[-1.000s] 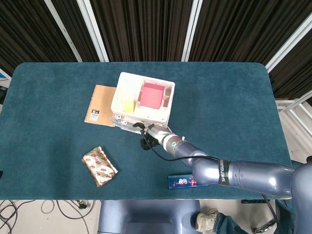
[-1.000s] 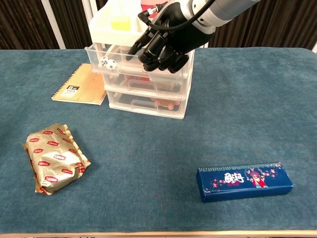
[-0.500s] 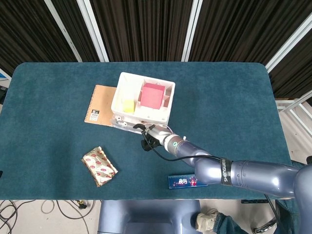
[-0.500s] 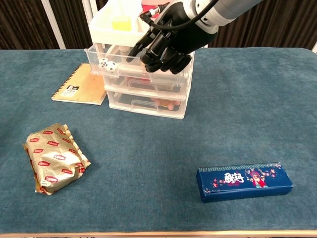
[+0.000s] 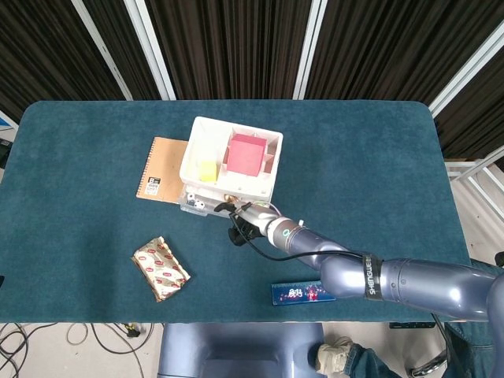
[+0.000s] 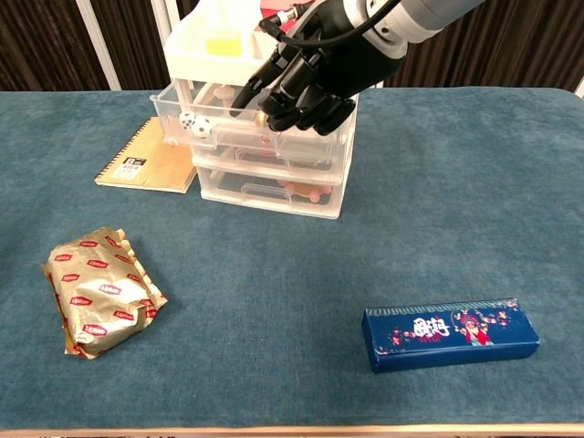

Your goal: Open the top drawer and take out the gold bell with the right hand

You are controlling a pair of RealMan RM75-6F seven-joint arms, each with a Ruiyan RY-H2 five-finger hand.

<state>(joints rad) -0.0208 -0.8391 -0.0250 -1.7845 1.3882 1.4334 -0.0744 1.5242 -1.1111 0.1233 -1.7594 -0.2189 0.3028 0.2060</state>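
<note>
On the teal worktop, before dark slatted curtains, the right hand curls its fingers over the partly open top drawer; whether it holds anything cannot be told, but the gold bell shows in the drawer at its fingertips.

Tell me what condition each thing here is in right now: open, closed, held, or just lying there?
top drawer: pulled partly out, dice inside.
lower drawers: pushed in.
right hand: fingers curled over the top drawer's front; whether it holds anything cannot be told.
gold bell: in the top drawer, at the right hand's fingertips.
notebook: closed, flat beside the drawer unit.
foil snack packet: sealed, lying flat.
blue box: closed, lying flat.
</note>
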